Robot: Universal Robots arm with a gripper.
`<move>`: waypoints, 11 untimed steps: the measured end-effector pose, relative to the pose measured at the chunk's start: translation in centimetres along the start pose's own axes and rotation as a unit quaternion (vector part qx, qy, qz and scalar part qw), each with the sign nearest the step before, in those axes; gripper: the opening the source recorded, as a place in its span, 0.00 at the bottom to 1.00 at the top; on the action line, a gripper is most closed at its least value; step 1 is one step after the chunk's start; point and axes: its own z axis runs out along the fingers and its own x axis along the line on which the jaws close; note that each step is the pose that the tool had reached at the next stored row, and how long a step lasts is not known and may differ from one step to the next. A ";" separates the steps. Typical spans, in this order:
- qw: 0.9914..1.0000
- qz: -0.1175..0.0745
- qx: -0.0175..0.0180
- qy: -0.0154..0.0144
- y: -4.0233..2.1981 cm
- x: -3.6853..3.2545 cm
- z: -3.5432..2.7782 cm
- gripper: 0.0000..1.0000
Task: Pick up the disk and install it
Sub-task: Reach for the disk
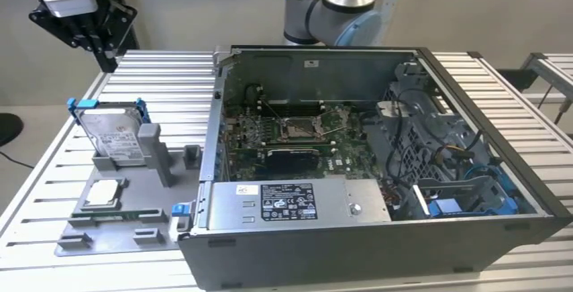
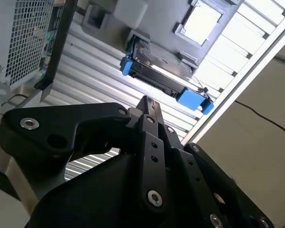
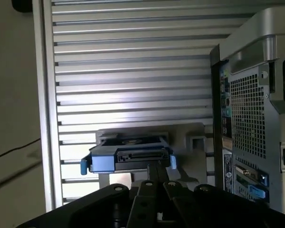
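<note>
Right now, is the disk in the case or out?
Out. The disk stands upright in the grey holder beside the open case.

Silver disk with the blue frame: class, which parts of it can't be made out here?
- Silver metal disk with blue plastic frame, lower part: exterior view, behind the grey plastic holder.
- Its label face: first wrist view, turned away.
- Part of its edge: first wrist view, covered by the black tool.
</note>
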 end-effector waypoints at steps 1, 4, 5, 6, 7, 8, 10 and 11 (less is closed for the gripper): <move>1.000 0.000 0.000 0.000 -0.03 0.42 0.00 0.00; 1.000 0.000 0.000 0.000 -0.11 1.81 0.00 0.00; 1.000 -0.001 0.000 0.000 -0.13 2.17 -0.01 0.00; 1.000 -0.001 0.000 0.000 -0.15 2.50 0.00 0.00; 1.000 -0.002 0.000 0.000 -0.18 2.82 0.00 0.00; 1.000 -0.004 0.000 0.000 -0.20 3.12 0.01 0.00; 1.000 -0.007 0.000 0.000 -0.24 3.58 0.02 0.00; 1.000 -0.008 0.000 0.000 -0.27 3.76 0.03 0.00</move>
